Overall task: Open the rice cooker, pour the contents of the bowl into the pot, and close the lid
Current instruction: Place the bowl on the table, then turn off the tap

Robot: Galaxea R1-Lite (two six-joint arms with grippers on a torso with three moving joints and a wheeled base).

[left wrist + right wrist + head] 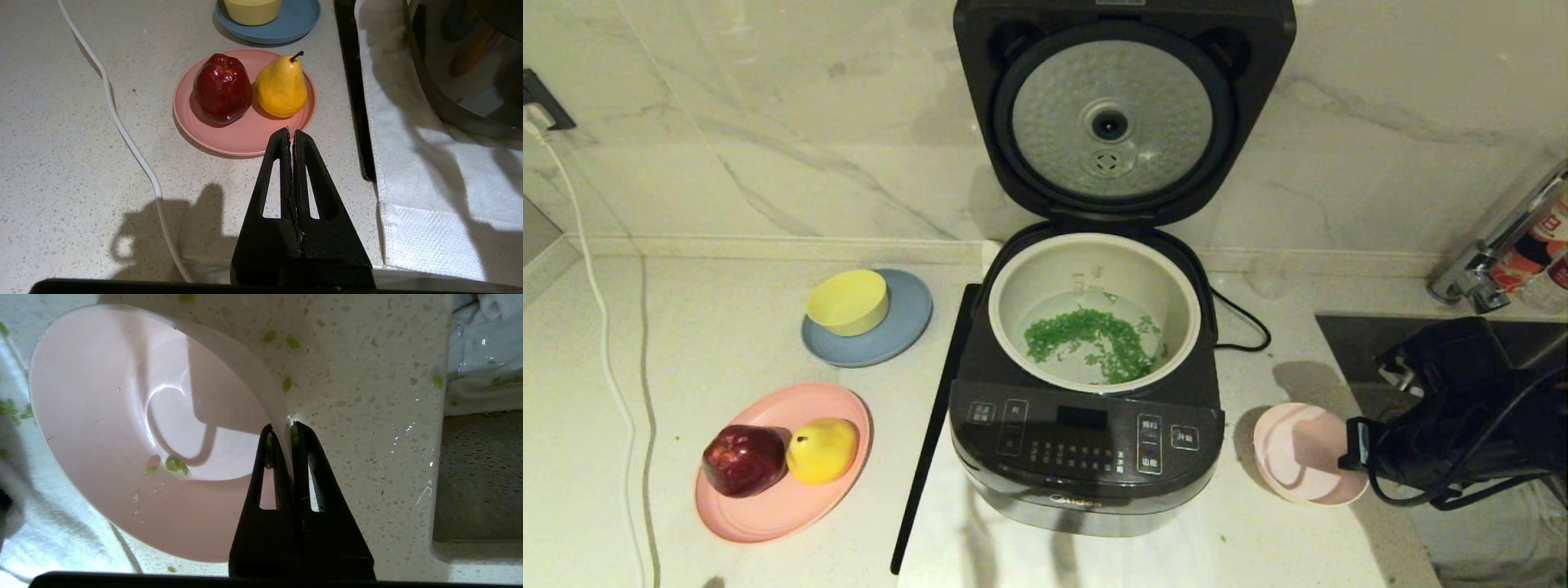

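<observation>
The rice cooker (pixel 1086 408) stands with its lid (pixel 1123 114) swung up and back against the wall, and that lid lies up and away from the right gripper (pixel 1352 457), toward the robot's left, across the open pot (pixel 1094 269); closing it is the step left, so I judge the move turns on reaching over the pot to the lid's top edge. The right gripper is the nearer hand, just beside the cooker, but it is clamped on the rim of the bowl (pixel 135 428), one finger inside and one outside, the bowl low at the counter (pixel 727 343) on the cooker's right side. The contents (pixel 1094 335) lie in the pot; only a few bits cling inside the bowl and on the fingertips (pixel 269 445). The left gripper (pixel 292 134) is parked with fingers pressed together, empty, on the far side of the cooker. Counted: one cooker, one lid, one pot, one pink bowl, two grippers.
</observation>
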